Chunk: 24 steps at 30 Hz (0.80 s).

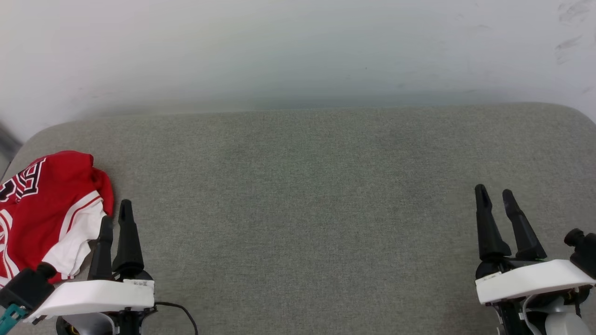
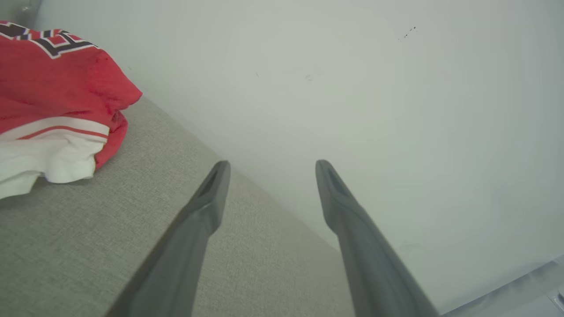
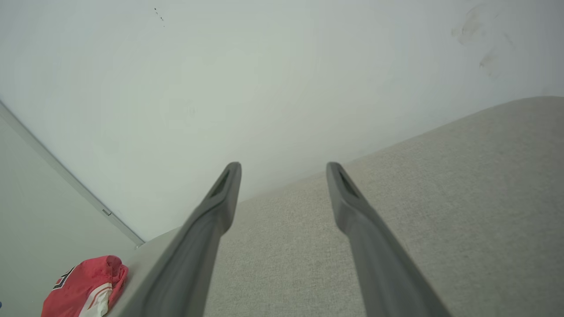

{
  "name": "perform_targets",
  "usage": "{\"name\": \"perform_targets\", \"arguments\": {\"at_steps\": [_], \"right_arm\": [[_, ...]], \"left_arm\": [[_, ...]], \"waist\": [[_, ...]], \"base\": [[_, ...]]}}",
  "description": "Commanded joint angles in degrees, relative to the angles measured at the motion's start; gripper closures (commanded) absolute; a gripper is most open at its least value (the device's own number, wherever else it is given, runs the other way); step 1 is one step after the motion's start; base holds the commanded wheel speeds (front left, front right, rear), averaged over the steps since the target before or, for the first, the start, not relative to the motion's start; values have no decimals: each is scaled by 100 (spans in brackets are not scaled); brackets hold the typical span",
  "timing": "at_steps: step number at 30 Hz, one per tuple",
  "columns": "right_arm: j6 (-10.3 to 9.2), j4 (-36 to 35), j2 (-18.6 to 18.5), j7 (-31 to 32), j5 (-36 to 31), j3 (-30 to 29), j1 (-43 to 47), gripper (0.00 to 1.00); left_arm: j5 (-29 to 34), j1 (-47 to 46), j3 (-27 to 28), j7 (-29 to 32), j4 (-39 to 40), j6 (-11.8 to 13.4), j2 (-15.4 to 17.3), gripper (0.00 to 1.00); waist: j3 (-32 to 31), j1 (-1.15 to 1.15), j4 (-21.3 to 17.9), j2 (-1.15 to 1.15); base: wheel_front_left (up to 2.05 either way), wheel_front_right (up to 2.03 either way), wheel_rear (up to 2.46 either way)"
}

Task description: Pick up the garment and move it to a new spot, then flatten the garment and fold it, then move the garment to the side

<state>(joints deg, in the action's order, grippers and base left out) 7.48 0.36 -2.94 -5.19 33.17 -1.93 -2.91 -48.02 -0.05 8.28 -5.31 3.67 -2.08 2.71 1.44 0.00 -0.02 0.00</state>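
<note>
The garment point(image 1: 46, 209) lies crumpled at the left edge of the grey cushion point(image 1: 298, 209), its white sleeve on the side nearest the left gripper point(image 1: 115, 213); that gripper stands just beside it on its right, fingers parted and holding nothing; the right gripper point(image 1: 493, 190) sits well apart at the cushion's far right, likewise parted and empty; a pale wall point(image 1: 298, 56) runs behind

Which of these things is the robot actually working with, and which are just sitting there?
Part of the job:
- garment, red and white, bunched up at the far left
- left gripper, open, right beside it
- right gripper, open, far across from it

Just background:
- grey padded surface that everything rests on
- white wall behind
</note>
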Motion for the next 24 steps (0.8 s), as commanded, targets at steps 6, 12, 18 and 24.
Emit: {"name": "perform_targets", "arguments": {"at_steps": [6,12,18,24], "right_arm": [[2,-206,3,-161,-916,204,-85,0],[1,-230,3,-244,-1348,232,-57,0],[1,-234,4,-336,-1801,234,-1,0],[1,-148,5,-421,-2287,238,46,0]], "left_arm": [[1036,102,-430,-149,216,103,17,0],[1693,168,-702,-229,240,231,44,0],[2241,227,-1052,-323,143,506,236,0],[2711,251,-1532,-415,9,886,531,0]], "waist": [[2,0,-16,0],[3,0,-27,0],[0,0,-41,0],[6,0,-65,0]], "base": [[0,0,0],[0,0,0],[0,0,0],[0,0,0]]}}
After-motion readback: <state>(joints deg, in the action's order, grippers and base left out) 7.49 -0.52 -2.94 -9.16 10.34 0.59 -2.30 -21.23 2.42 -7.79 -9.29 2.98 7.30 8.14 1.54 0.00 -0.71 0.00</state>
